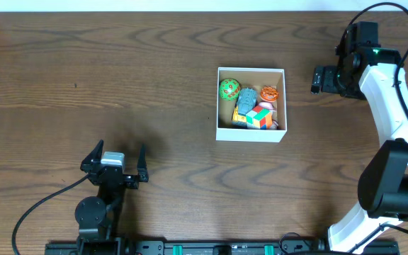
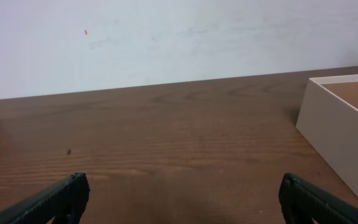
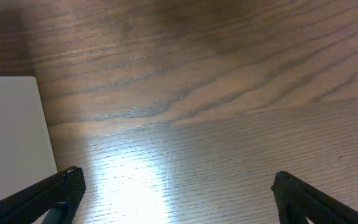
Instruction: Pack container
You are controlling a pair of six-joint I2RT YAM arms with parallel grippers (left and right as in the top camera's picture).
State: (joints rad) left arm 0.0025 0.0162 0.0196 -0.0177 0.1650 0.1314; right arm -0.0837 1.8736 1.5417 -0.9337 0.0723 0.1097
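Small colourful toys (image 1: 253, 106) sit in the square white-walled cardboard container (image 1: 251, 135), right of the worktop's (image 1: 119, 71) middle. None lie outside, so packing looks done. Left gripper (image 1: 119, 149) and right gripper (image 1: 315, 80) gape empty.

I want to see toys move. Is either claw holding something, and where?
Nothing is held: left gripper and right gripper are open and empty.

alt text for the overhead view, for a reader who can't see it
A square white-walled container sits right of centre on a dark wooden table, holding small toys including a green ball and a multicoloured cube. The left gripper is open near the lower left, the right gripper open just right of the container; both empty.
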